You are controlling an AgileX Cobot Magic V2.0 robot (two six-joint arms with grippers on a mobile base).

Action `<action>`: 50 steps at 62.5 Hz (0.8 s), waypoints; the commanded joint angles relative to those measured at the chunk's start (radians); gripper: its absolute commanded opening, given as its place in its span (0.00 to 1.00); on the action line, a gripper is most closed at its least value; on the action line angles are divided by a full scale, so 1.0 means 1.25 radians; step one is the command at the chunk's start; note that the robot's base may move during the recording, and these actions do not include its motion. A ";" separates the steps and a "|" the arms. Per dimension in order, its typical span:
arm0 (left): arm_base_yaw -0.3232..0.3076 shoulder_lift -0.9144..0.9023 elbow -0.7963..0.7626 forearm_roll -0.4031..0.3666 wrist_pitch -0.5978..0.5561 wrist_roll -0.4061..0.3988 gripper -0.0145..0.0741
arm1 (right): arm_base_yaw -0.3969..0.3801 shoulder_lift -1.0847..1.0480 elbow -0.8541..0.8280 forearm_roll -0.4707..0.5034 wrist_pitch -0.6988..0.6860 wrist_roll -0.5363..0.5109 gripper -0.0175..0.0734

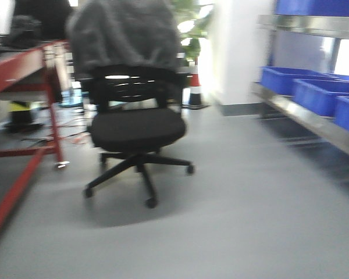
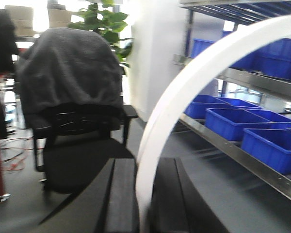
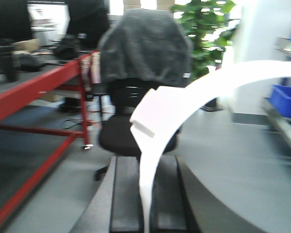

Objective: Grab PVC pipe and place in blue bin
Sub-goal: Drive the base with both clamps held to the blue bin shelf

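Two pincers [image 2: 144,167] [image 3: 146,162] (one white pipe [image 2: 194,73] [image 3: 223,80] each)

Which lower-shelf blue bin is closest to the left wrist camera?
The rightmost blue bin, cut by the frame edge; the middle bin and far bin sit farther back along the shelf.

You're looking at a white curved PVC pipe [image 2: 184,82], blue plastic bins [image 2: 233,121] on silver metal shelving [image 2: 233,151], a black office chair [image 1: 138,129] under a grey fabric cover [image 1: 125,35], a red-framed table [image 1: 17,67], and a pale grey floor [image 1: 250,203].
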 commanded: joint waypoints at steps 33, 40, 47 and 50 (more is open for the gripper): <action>-0.007 -0.004 -0.002 -0.001 -0.016 0.000 0.04 | -0.002 -0.002 -0.007 -0.011 -0.014 -0.001 0.01; -0.007 -0.004 -0.002 -0.001 -0.016 0.000 0.04 | -0.002 -0.002 -0.007 -0.011 -0.014 -0.001 0.01; -0.007 -0.004 -0.002 -0.001 -0.016 0.000 0.04 | -0.002 -0.002 -0.007 -0.011 -0.014 -0.001 0.01; -0.007 -0.004 -0.002 -0.001 -0.016 0.000 0.04 | -0.002 -0.002 -0.007 -0.011 -0.014 -0.001 0.01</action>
